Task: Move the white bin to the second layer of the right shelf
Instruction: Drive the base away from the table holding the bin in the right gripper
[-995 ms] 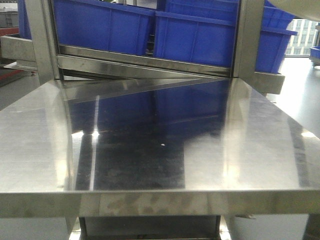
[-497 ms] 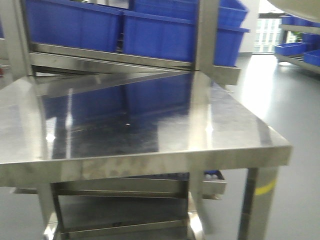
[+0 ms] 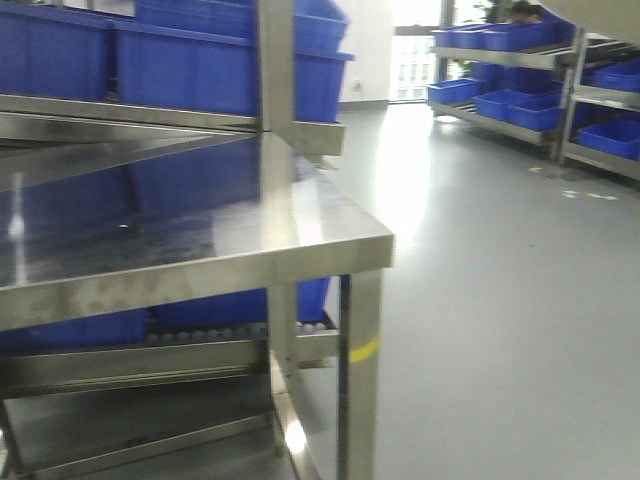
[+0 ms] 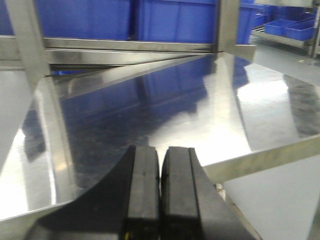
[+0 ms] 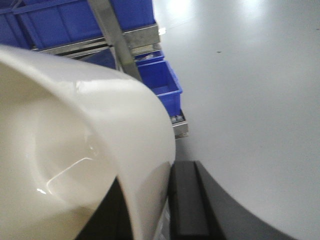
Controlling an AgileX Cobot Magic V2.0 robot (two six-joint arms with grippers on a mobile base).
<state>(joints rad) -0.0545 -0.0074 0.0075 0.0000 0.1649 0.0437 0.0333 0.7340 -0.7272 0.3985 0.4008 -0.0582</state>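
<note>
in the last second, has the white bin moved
Yes, rightward: the white bin stays in the top-right corner of the front view while the steel table slides left across it.

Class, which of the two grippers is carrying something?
The right gripper, clamped on the wall of the white bin; the left gripper is shut on nothing.

We see a grey, glossy floor (image 3: 500,300) stretching away to a bright window (image 3: 415,65), whose daylight spreads a white glare across it. On the left stands a shiny steel surface (image 3: 200,235) on square legs — the corner leg (image 3: 360,420) bears a yellow mark. Blue crates (image 3: 190,70) sit on the steel-framed rack just behind it, and their colour mirrors in the steel. Along the far right, more racks (image 3: 565,100) hold blue crates.
</note>
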